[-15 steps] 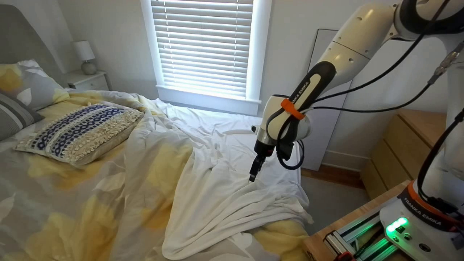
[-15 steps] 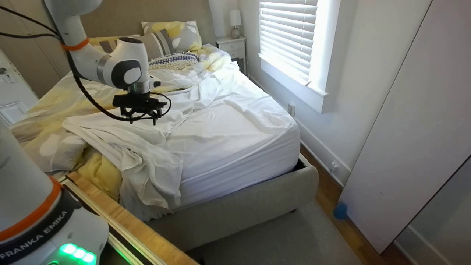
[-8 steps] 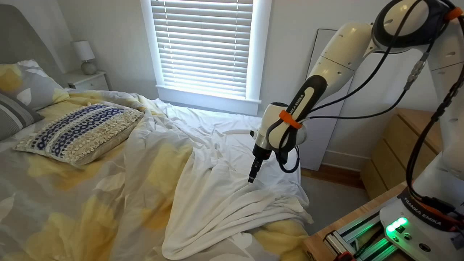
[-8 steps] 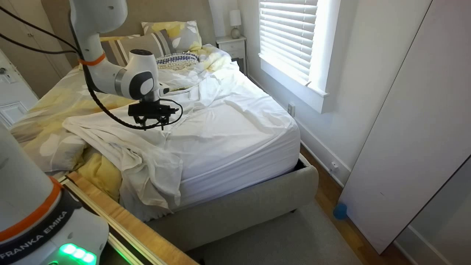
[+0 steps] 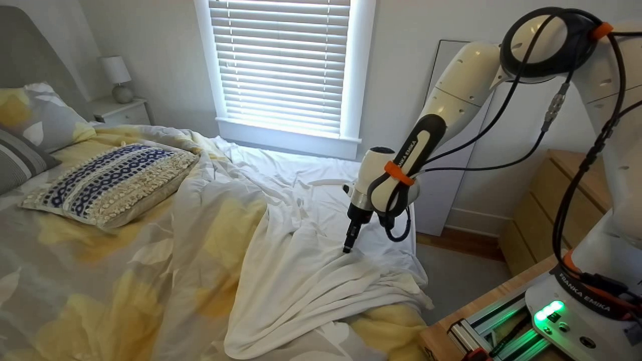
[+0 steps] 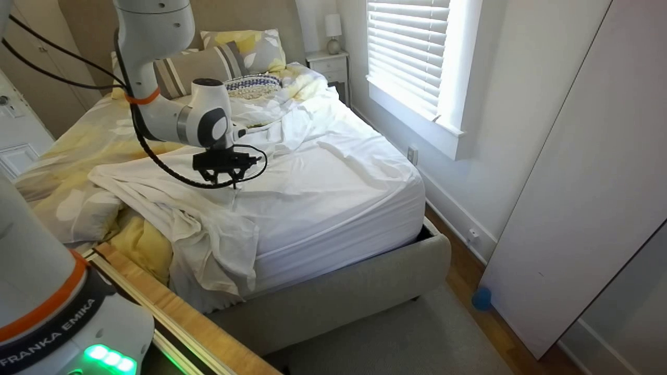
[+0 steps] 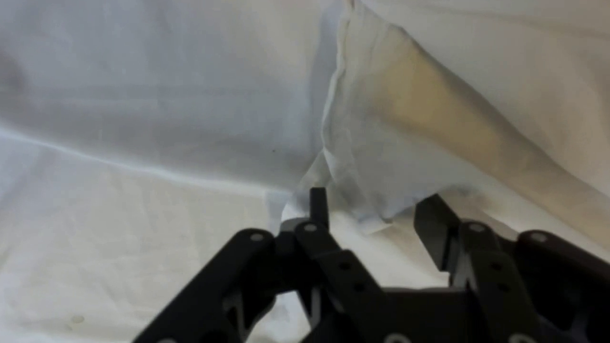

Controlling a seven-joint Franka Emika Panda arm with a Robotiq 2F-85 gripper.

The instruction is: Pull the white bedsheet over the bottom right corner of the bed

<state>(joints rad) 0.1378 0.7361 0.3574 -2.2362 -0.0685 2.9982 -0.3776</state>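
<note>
The place is a home bedroom. A bed (image 6: pixel 391 286) with a flowery duvet (image 5: pixel 100 260) takes up much of both exterior views. Counting clock hours from the middle of an exterior view, patterned pillows (image 5: pixel 55 118) lie near nine o'clock, the headboard (image 5: pixel 25 55) and a lamp (image 5: pixel 118 75) on a nightstand (image 5: pixel 125 116) stand at ten, blinds (image 5: pixel 281 70) cover a window (image 5: pixel 357 70) at eleven, and a dresser (image 5: pixel 541 200) stands at three. In an exterior view, a panelled door (image 6: pixel 21 130) is near nine, a wall outlet (image 6: pixel 412 155) at two, wood floor (image 6: pixel 458 255) at four and a rug (image 6: pixel 406 333) at five.
</note>
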